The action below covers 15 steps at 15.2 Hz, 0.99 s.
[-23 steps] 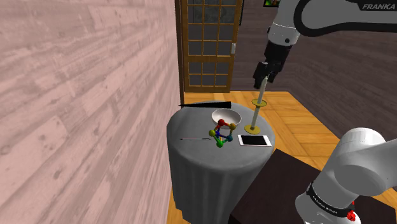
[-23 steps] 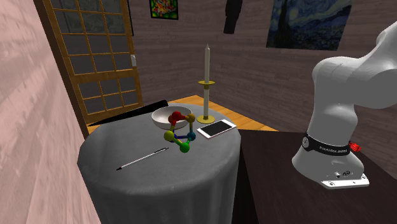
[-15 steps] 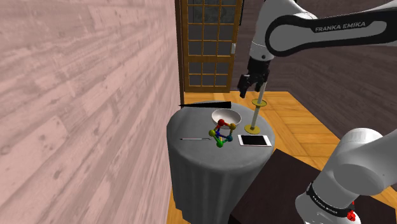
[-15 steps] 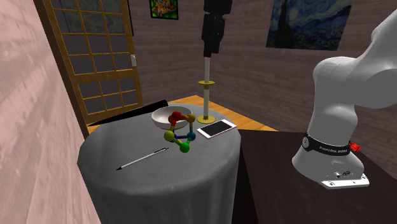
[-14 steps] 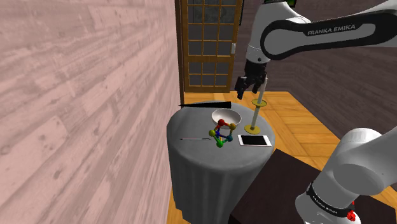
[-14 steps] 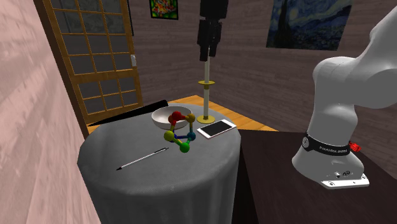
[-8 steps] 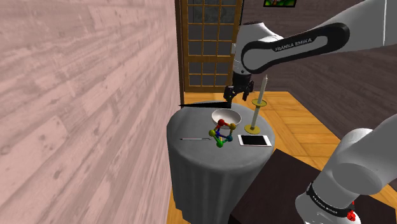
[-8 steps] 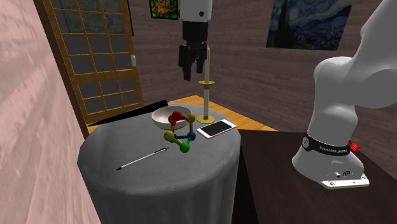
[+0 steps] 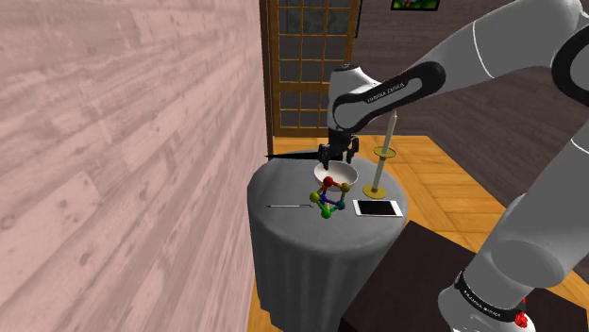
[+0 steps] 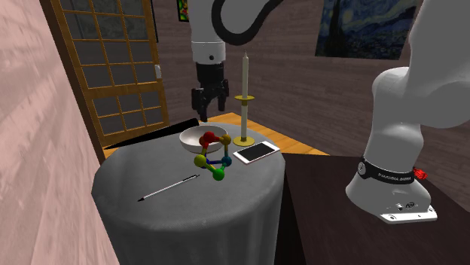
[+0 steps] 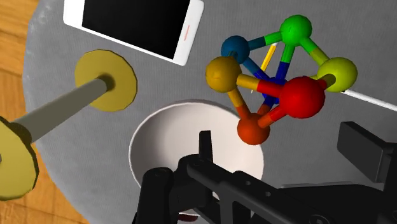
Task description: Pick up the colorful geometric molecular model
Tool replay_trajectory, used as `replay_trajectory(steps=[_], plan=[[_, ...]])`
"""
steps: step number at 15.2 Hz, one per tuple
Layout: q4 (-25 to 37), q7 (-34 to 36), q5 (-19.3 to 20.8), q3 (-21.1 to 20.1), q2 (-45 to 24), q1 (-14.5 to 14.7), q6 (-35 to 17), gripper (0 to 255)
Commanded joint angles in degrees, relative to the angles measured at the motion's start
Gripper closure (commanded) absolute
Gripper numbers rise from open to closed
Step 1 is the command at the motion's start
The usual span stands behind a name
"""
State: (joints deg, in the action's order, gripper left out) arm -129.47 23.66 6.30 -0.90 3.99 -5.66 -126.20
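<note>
Gripper (image 10: 209,110) hangs over the white bowl (image 10: 193,138), fingers apart w/ nothing btwn them, clear of the molecular model (image 10: 213,156). The model, a ball-and-stick cluster w/ red, orange, blue, green and yellow balls, sits nr the centre of the round grey-clothed table (image 10: 188,218), right against the bowl's rim on the side away from the lattice door (image 10: 113,68). In the wrist view its orange ball overlaps that rim. A smartphone (image 10: 255,152) lies screen-up just beside the model, nr the table edge toward the stand. A yellow candlestick (image 10: 244,98) w/ a pale candle stands btwn bowl and phone at the edge. A thin pen (image 10: 169,187) lies apart, toward the wood-wall edge.
</note>
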Motion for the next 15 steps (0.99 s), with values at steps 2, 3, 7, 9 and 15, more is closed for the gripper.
replay_trajectory(steps=[2, 3, 7, 9, 15], plan=[[3.85, 2.31, 0.71, 0.34, -7.47, -0.45, -2.57, 0], [5.05, 3.05, 0.91, 0.48, -9.69, -0.55, -3.24, 0], [4.84, 3.69, 1.23, 0.63, -12.07, -0.57, -5.66, 0], [4.39, 3.9, 1.4, 0.67, -13.05, -0.57, -7.07, 0], [3.93, 4.12, 1.61, 0.74, -14.32, -0.59, -8.79, 255]])
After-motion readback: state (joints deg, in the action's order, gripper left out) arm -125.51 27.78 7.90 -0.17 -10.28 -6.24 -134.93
